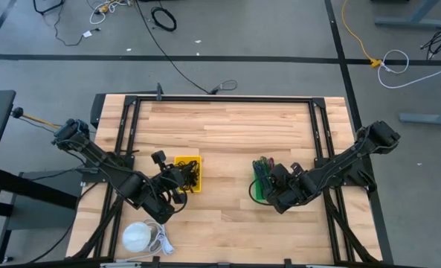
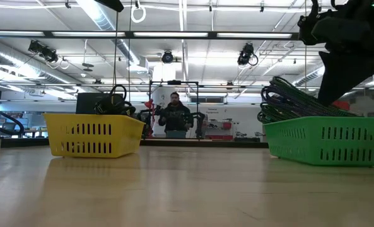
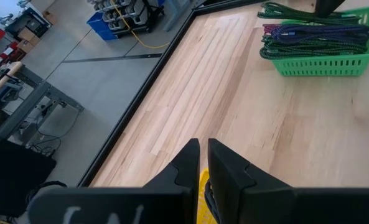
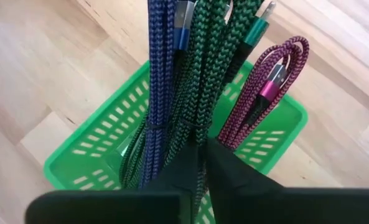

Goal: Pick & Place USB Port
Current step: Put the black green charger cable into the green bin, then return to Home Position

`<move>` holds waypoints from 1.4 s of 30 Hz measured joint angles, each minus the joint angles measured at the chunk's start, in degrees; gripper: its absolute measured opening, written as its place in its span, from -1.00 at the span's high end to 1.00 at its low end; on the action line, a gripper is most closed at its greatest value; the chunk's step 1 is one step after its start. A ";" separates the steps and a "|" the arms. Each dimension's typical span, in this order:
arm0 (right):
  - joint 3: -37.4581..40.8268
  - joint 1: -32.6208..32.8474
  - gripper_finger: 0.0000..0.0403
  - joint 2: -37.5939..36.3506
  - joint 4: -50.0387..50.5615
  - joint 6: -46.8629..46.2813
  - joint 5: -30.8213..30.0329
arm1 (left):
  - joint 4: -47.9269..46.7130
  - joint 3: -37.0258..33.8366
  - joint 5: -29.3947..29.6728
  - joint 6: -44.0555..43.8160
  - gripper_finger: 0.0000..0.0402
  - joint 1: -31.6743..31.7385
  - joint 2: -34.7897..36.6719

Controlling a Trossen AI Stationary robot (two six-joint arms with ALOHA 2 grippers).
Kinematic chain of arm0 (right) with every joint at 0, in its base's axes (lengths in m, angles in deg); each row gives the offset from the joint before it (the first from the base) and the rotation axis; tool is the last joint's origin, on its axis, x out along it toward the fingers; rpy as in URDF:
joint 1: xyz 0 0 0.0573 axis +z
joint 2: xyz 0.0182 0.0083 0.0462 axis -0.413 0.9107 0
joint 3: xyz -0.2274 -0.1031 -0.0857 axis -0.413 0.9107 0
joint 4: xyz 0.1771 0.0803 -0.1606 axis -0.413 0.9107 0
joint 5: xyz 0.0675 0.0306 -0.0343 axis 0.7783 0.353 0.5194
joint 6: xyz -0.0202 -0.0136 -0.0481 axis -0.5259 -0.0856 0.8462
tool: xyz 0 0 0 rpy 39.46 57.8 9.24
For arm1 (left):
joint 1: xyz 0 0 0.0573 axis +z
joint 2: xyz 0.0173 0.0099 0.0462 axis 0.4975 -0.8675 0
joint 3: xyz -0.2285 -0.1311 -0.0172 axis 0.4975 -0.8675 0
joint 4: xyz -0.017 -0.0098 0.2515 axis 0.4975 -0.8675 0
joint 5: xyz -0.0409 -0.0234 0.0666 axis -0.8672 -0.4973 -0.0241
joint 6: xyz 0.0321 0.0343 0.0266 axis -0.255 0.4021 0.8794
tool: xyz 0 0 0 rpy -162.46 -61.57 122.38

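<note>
Braided cables point(image 4: 184, 93), blue, green and magenta, hang bundled from your right gripper point(image 4: 200, 149), whose jaws pinch them just above the green basket point(image 4: 78, 155), still partly inside it. That arm reaches in low from the surface's right edge. Farther off, your left gripper point(image 3: 203, 163), jaws nearly closed and empty, hovers over the yellow basket point(image 1: 188, 173).

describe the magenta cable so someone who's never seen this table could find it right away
Start at the green basket on the wooden table's right half, under the right gripper. It holds bundled braided cables. The magenta cable is the folded loop beside the blue cable and green cable, the only pink-purple one, with a matching magenta plug.
</note>
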State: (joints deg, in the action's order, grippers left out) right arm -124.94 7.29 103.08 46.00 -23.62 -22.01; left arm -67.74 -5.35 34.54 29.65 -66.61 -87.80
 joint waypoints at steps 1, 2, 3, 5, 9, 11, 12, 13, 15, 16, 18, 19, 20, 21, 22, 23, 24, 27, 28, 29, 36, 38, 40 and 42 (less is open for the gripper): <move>0.00 0.02 0.85 0.00 0.00 0.16 0.00 | 0.00 -0.01 0.00 0.00 0.82 0.00 0.00; 0.00 0.02 0.83 0.00 -0.02 0.17 0.00 | 0.00 0.00 0.00 0.00 0.82 0.00 0.00; 0.00 0.02 0.80 -0.01 -0.07 0.17 0.01 | 0.00 -0.01 0.00 0.00 0.82 0.00 0.00; 0.00 0.02 0.76 0.00 -0.18 0.20 -0.02 | 0.00 0.01 0.00 0.00 0.82 0.00 0.00; 0.00 0.02 0.69 0.00 -0.18 0.24 -0.09 | 0.00 -0.01 0.00 0.00 0.82 0.00 0.00; 0.00 0.02 0.67 0.00 -0.18 0.28 -0.11 | 0.00 -0.01 0.00 0.00 0.82 0.00 0.00; 0.00 0.02 0.66 0.00 -0.18 0.36 -0.13 | 0.00 0.01 0.00 0.00 0.82 0.00 0.00; 0.00 0.02 0.65 -0.02 -0.16 0.42 -0.15 | 0.00 0.00 0.00 0.02 0.82 0.00 0.00; 0.00 0.02 0.65 -0.02 0.08 1.68 -0.73 | 0.00 0.01 0.00 0.02 0.82 0.00 0.00; 0.00 0.02 0.65 0.00 0.27 2.48 -1.50 | 0.00 0.01 0.00 0.02 0.82 0.00 0.00; 0.00 0.00 0.64 -0.02 0.37 3.02 -3.68 | 0.00 0.01 0.00 0.02 0.82 0.00 0.00; 0.00 -0.02 0.64 -0.01 0.20 3.28 -4.67 | 0.00 0.00 0.00 0.02 0.82 0.00 0.00; -0.06 -0.02 0.64 -0.11 -0.01 3.44 -5.40 | 0.00 -0.01 0.09 0.09 0.82 0.00 0.00; -0.16 -0.15 0.64 -0.42 -0.30 4.27 -5.51 | -0.03 -0.01 0.60 0.36 0.82 0.00 0.00; -0.51 -0.28 0.64 -0.73 -0.88 6.23 -5.43 | -0.03 0.00 1.38 0.51 0.82 0.00 0.00; -1.06 -0.48 0.64 -1.04 -2.01 8.85 -5.30 | -0.04 0.00 1.88 0.56 0.82 0.01 0.00; -1.63 -0.52 0.64 -1.43 -3.07 11.39 -5.35 | -0.07 0.00 1.99 0.57 0.82 0.02 0.00; -3.89 -0.52 0.64 -3.07 -6.15 18.48 -9.41 | -0.10 0.01 2.21 2.17 0.82 -0.07 0.00; -4.69 -0.52 0.64 -3.92 -7.83 21.36 -12.17 | -0.16 -0.01 2.23 5.25 0.82 -0.09 0.02; -5.34 -0.50 0.64 -5.01 -9.65 24.51 -15.40 | -0.17 -0.01 2.39 8.91 0.82 -0.09 0.02; -5.92 -1.77 0.64 -14.40 -35.64 60.52 -18.24 | 0.48 0.01 13.00 16.56 0.82 1.13 1.78; -5.92 -2.70 0.64 -17.09 -41.50 68.51 -15.81 | 0.39 0.01 13.35 17.67 0.83 2.47 4.38; -5.92 -3.80 0.64 -20.12 -43.35 73.77 -14.57 | -0.51 0.01 12.96 17.84 0.86 3.93 7.40; -5.95 -4.94 0.64 -22.93 -43.25 76.22 -14.03 | -2.19 0.01 11.18 17.94 0.90 5.38 10.95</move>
State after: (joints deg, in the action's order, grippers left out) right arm -130.89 2.35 80.15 2.75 52.59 -36.04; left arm -69.93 -5.34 45.71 47.59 -61.22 -76.84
